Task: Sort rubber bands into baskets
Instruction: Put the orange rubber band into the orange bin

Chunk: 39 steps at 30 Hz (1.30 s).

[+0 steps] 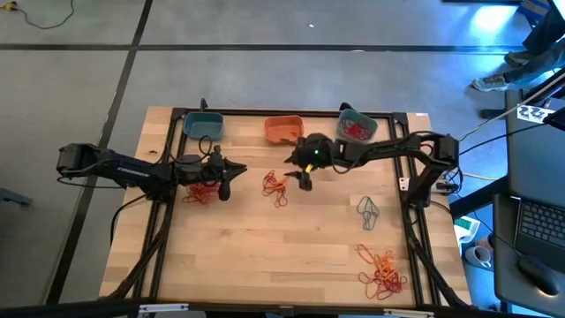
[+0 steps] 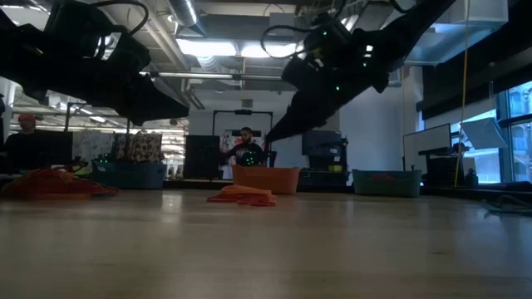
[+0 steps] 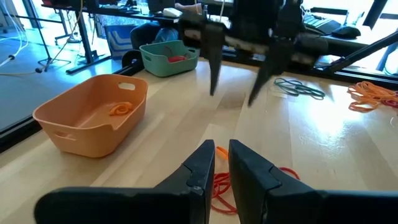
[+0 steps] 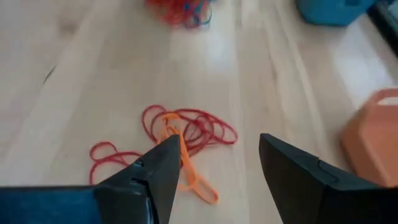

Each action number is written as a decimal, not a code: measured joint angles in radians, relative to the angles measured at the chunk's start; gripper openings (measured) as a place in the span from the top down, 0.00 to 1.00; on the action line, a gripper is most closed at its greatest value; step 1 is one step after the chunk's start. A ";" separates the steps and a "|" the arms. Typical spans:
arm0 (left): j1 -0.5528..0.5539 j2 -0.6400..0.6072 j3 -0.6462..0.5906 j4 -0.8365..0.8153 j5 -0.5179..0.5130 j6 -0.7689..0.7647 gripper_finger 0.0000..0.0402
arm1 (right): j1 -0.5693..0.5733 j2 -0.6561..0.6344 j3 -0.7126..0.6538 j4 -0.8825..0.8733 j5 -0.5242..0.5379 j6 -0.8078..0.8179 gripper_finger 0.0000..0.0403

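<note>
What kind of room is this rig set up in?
Most likely an open lab or workshop: a wooden table on a concrete floor, a person at a screen beyond it, a laptop to one side.

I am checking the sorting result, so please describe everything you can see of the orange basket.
The orange basket is a small rounded-rectangular tub that looks like matte plastic, with a slot handle in its end wall. It stands upright and open at the table's far edge, between the two teal baskets. One orange rubber band lies inside on its floor. Nothing else touches it; the right tool hangs in front of it.
</note>
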 joint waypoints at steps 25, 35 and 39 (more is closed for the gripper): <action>0.000 0.000 0.000 0.000 0.000 0.003 0.89 | 0.008 0.229 0.002 0.060 0.039 -0.041 0.65; 0.000 0.000 0.000 0.000 0.000 0.003 0.89 | 0.008 0.230 0.002 0.054 0.049 -0.067 0.98; 0.000 0.000 0.000 0.000 0.000 0.003 0.89 | 0.008 0.224 0.002 0.048 0.056 -0.058 0.95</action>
